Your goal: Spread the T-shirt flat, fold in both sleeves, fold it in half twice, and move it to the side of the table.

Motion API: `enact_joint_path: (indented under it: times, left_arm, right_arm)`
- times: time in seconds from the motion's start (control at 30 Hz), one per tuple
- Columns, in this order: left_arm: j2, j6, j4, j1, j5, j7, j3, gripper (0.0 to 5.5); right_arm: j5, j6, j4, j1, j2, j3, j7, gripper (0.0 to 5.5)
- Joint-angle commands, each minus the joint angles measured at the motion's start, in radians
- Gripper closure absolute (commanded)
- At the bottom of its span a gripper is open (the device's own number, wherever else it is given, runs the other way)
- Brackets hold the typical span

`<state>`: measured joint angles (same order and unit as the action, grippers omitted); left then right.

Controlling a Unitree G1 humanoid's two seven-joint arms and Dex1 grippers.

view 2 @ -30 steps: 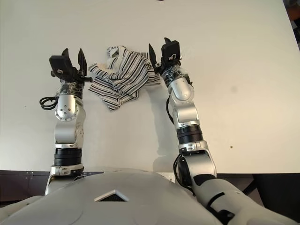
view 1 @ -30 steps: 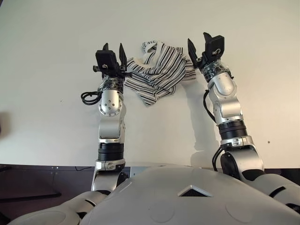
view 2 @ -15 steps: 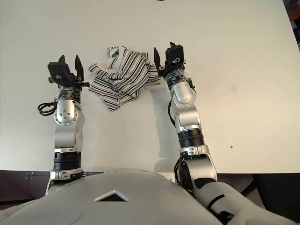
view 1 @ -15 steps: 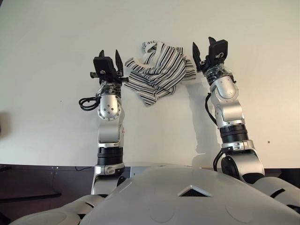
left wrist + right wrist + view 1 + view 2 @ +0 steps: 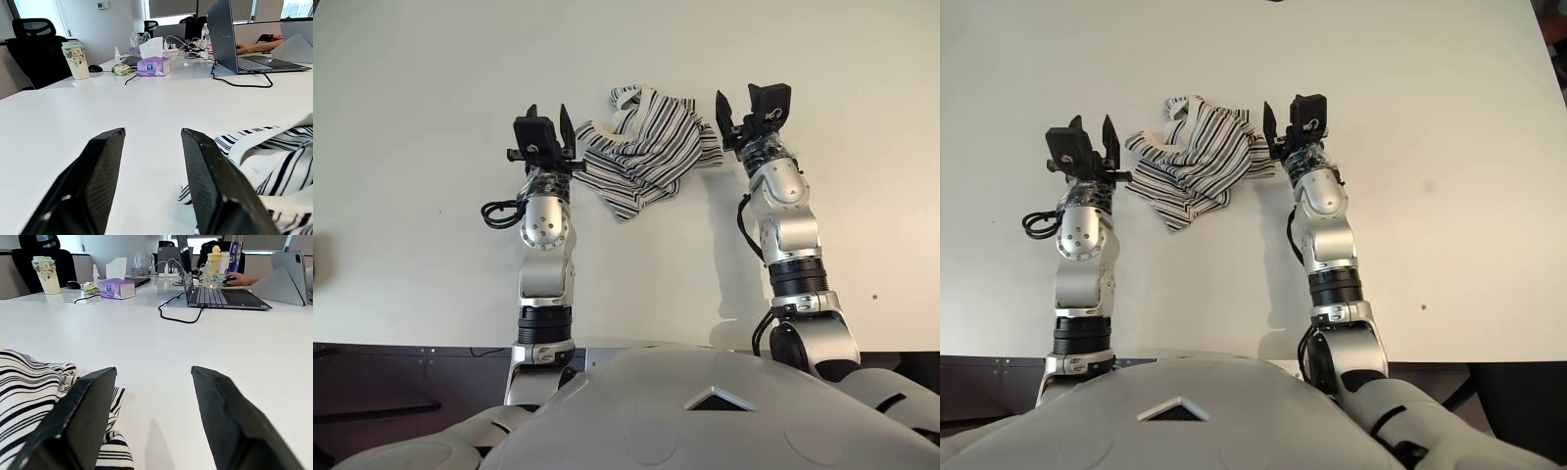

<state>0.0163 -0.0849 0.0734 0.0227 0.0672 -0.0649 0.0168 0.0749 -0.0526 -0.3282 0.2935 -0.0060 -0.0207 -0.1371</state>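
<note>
Lowered slightly, left tool (image 5: 548, 114) and right tool (image 5: 745, 102) gape open, empty, flanking the crumpled black-and-white striped T-shirt (image 5: 641, 149).

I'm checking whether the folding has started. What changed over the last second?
Little. The left gripper and the right gripper each shifted slightly downward in the head views, meaning lower or nearer the robot. The right one also moved a touch to the robot's right. Both stayed open on either side of the T-shirt, and nothing was grasped. The T-shirt stayed crumpled in the same spot on the table.
</note>
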Motion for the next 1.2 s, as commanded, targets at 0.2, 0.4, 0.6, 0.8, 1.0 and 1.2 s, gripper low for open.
enact_joint_path:
  times: [0.2, 0.4, 0.6, 0.8, 1.0, 1.2]
  left_arm:
    - [-0.005, -0.060, -0.009, -0.027, -0.006, 0.003, 0.002, 3.36]
    - [0.093, -0.170, -0.011, -0.006, 0.046, 0.143, -0.106, 3.36]
    - [0.307, -0.282, -0.037, 0.009, 0.148, 0.363, -0.254, 3.36]
    - [0.488, -0.251, -0.043, 0.066, 0.295, 0.461, -0.379, 3.36]
    - [0.702, -0.176, 0.157, 0.276, 0.337, 0.544, -0.357, 3.36]
    - [0.750, -0.226, 0.351, 0.465, 0.286, 0.575, -0.252, 3.36]
  right_arm:
    - [0.000, -0.040, -0.036, 0.050, 0.001, 0.014, 0.012, 2.68]
    - [-0.116, -0.023, -0.095, 0.074, -0.077, -0.112, -0.088, 2.68]
    - [-0.279, 0.013, -0.197, 0.103, -0.251, -0.310, -0.349, 2.68]
    - [-0.327, 0.076, 0.001, -0.036, -0.497, -0.393, -0.597, 2.68]
    - [-0.206, -0.019, 0.507, -0.351, -0.841, -0.333, -0.875, 2.68]
    - [0.076, -0.294, 0.849, -0.529, -0.971, -0.131, -0.967, 2.68]
